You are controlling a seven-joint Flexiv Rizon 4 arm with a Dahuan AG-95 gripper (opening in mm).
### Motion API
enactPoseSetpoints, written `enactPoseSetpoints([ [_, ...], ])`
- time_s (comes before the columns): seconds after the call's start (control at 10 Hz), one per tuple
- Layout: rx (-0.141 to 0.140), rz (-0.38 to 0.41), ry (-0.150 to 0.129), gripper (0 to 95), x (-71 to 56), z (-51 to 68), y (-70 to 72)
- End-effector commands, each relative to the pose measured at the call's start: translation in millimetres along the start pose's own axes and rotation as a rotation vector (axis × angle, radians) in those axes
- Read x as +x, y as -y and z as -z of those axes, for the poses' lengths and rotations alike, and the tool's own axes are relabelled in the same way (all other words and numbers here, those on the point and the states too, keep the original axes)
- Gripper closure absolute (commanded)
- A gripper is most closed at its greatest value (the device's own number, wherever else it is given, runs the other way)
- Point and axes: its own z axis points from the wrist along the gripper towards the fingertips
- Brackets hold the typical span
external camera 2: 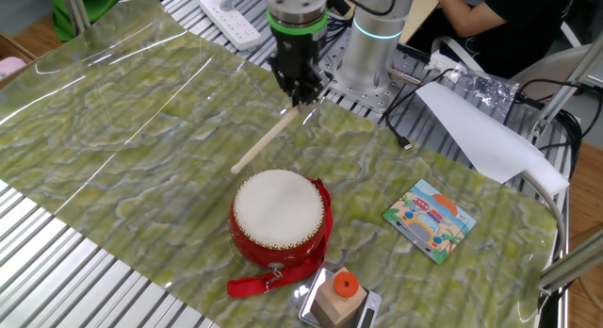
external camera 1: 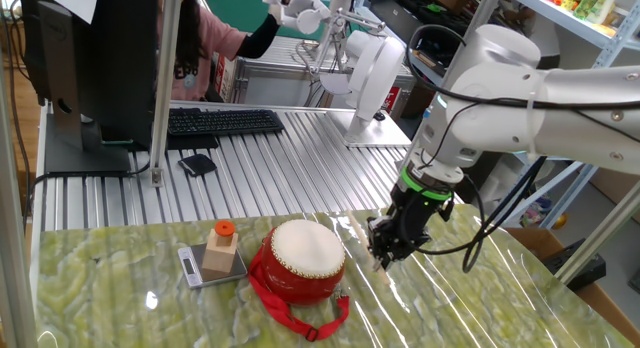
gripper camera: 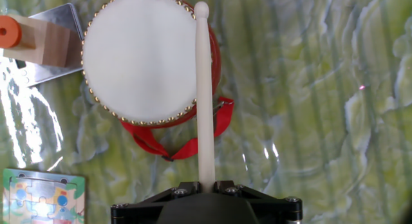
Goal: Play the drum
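My gripper (external camera 2: 300, 90) is clamped on a pale drumstick (gripper camera: 205, 95), pointing down. Stick tip hangs over the drum (gripper camera: 138, 56) skin's edge. Drum sits on green mat (external camera 2: 141, 130), beside wooden block (gripper camera: 38, 40) on a scale (external camera 1: 190, 263)

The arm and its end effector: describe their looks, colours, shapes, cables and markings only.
The arm has rounded, glossy white links with grey joint seams. A bright green ring circles the wrist above a black end effector, which is compact and angular, with screw heads showing on its body in the hand view. Black cables loop from the wrist toward the table edge.
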Motion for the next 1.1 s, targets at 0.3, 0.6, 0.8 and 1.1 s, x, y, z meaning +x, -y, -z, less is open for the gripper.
enactPoseSetpoints([
  [0.3, -0.006, 0.037, -0.001, 95.0, 16.9, 9.9, -20.6],
  [0.6, -0.005, 0.071, 0.003, 95.0, 22.1, 6.1, -36.6],
  [0.8, -0.006, 0.068, 0.001, 95.0, 21.2, 5.7, -51.7],
  [1.1, 0.003, 0.045, -0.042, 95.0, 14.6, 1.7, -66.4],
])
